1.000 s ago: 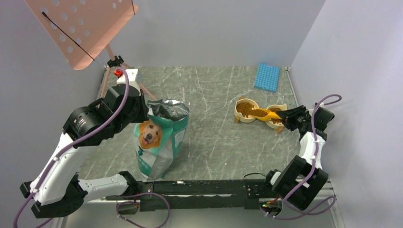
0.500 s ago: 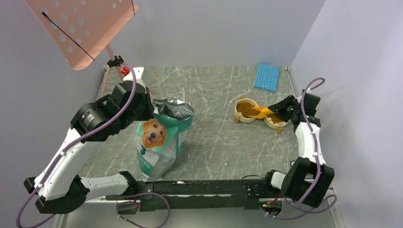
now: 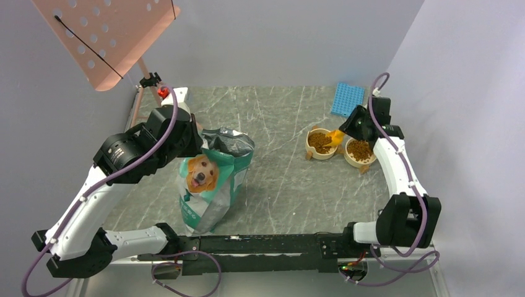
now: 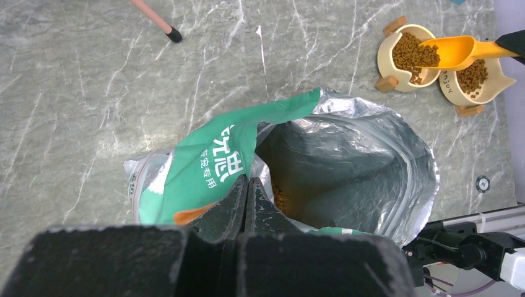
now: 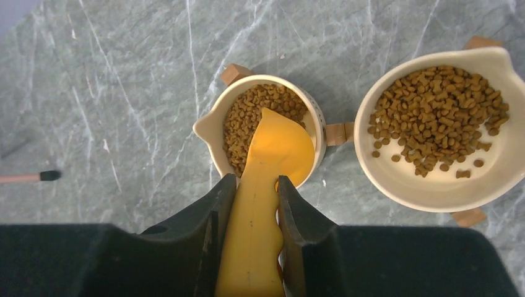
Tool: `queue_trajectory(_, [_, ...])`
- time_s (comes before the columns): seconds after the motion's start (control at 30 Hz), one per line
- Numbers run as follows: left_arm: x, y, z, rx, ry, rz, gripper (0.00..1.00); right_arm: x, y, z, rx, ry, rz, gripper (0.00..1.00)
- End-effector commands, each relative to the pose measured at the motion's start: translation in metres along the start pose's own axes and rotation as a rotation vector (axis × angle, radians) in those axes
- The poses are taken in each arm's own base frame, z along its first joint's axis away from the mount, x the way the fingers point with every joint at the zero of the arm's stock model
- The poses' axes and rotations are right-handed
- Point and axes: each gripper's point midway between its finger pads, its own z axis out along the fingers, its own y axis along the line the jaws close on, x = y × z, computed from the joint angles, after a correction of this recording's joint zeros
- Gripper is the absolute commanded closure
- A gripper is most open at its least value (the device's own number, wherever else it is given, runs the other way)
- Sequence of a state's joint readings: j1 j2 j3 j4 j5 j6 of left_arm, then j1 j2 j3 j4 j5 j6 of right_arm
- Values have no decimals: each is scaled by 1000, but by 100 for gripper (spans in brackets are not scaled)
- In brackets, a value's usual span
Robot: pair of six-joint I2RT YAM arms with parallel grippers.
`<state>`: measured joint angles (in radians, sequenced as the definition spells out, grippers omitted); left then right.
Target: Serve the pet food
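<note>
Grey-green veined tabletop [image 3: 278, 185] beneath everything. Directly under the left hand [image 4: 247, 182], an upright green-and-silver bag [image 4: 347, 167] with a dog picture, mouth gaping, near rim caught at that hand's tips. Between the fingers of the right hand [image 5: 255, 185], an orange scoop [image 5: 275, 148], its cup over a cream bowl [image 5: 207, 127] just ahead; a second cream bowl [image 5: 433, 198] to that hand's right. Flat blue rack [image 3: 347, 100] near the same hand, toward the back wall. Beyond the left hand, a pink perforated board [image 3: 105, 37] on a stand.

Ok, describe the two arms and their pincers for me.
The left arm and right arm share white links, black joint housings and a purple cable looped alongside. The left pincer and right pincer are black, with two flat tapered fingers.
</note>
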<state>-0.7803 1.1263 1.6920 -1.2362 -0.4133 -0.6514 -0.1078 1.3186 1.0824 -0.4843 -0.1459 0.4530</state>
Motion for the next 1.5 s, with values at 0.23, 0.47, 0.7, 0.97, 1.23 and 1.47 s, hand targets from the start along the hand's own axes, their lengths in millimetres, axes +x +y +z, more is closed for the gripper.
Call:
queue_trajectory(0.23, [-4,0,0,-13,-10,-19,100,-38,23,-32,103,-53,-178,100])
queue_trajectory(0.47, [-3,-3,4,-9,3,-9,100,-55,50,-52,100,-65,-200,100])
queue_trajectory(0.7, [1,-8,6,11,16,-35,100,-49,49,-76,149,-39,-177,100])
queue_trajectory(0.97, [-3,-6,4,12,-3,-48,100,4,78,-76,-134,62,-1,100])
queue_trajectory(1.23, [2,3,-4,21,-18,-55,100,70,121,-82,-601,146,303,100])
queue_trajectory(1.47, [6,6,-9,27,-9,-53,100,80,104,-59,-536,137,321,100])
